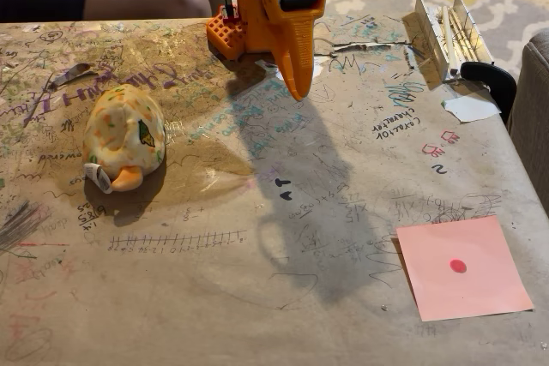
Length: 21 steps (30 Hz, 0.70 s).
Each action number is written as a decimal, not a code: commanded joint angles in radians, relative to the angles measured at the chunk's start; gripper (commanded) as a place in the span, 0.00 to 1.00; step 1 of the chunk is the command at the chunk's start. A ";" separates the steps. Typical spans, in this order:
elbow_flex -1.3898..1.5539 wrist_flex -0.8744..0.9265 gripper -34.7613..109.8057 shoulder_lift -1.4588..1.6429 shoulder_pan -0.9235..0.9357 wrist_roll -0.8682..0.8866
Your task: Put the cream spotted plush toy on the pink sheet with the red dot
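Left of frame, cream spotted plush toy (125,137) lies on the scribbled worktop (257,297); pink sheet (461,267) lower right; orange hand (298,83) pressed together, top centre

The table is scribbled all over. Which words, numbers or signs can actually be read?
"AT": dark letters on the brown table near its middle.
"2": right side, under small red drawings.
Rotated handwriting right of the orange claw: partly readable, one word looks like "character".
Other scribbles and tally marks: illegible.
Pink sheet: a red dot, no text.

Warm, fairly bright light, sharp focus throughout.
The orange arm (279,6) throws a broad soft shadow down the scribbled brown table (214,297); the plush toy (124,135) shades its near side. Mild glare near the far edge.
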 commanded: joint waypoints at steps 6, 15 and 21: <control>-0.012 -0.015 0.24 0.006 0.005 -0.005; -0.012 -0.021 0.24 0.006 0.012 -0.002; -0.215 -0.080 0.24 -0.219 0.132 -0.040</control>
